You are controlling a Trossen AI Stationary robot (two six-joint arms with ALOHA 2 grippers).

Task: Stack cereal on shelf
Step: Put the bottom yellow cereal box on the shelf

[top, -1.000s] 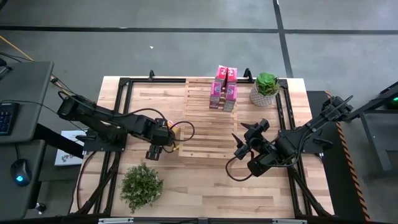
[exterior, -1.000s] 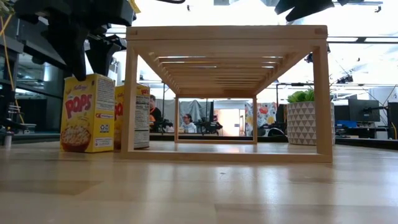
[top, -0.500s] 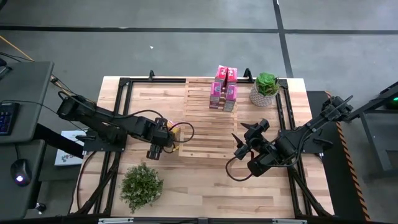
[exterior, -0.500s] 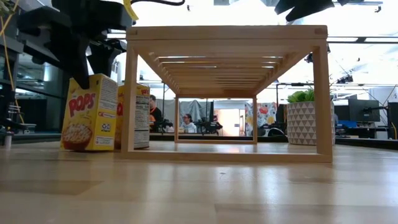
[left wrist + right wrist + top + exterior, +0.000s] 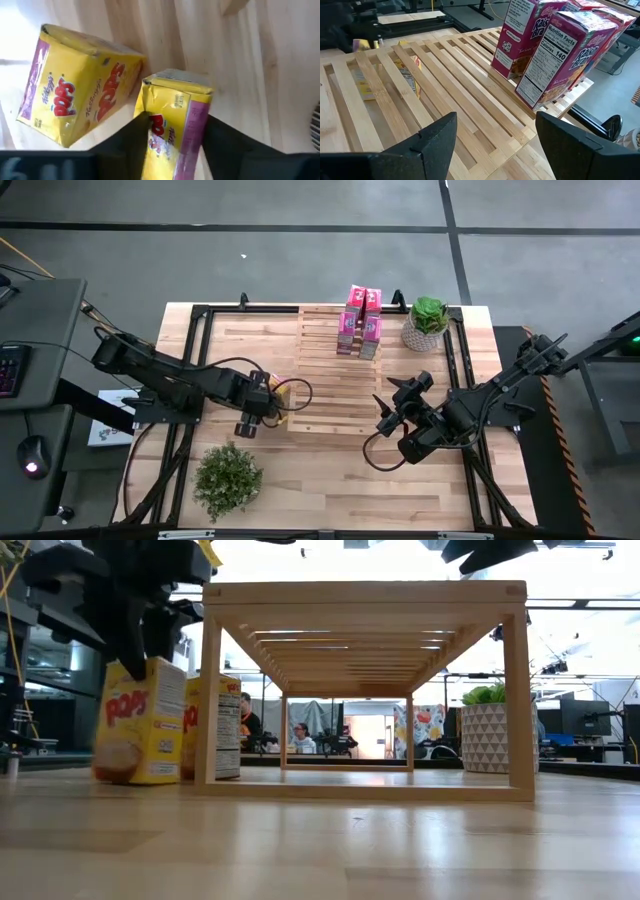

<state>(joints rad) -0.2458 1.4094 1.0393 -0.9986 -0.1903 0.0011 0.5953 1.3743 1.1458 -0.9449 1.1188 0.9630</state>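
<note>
Four pink cereal boxes already stand stacked on the far end of the slatted shelf, while two yellow cereal boxes still stand on the surface just beside the shelf's left edge, so the job looks roughly two-thirds done. The left tool sits over the nearer yellow box with a finger on each side, narrowed onto it, though the box is not lifted. The right tool hangs wide and empty above the shelf's near right part.

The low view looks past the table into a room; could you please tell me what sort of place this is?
Probably an open lab or office workspace: seated people at the back, a monitor at right, a keyboard on a side desk.
</note>
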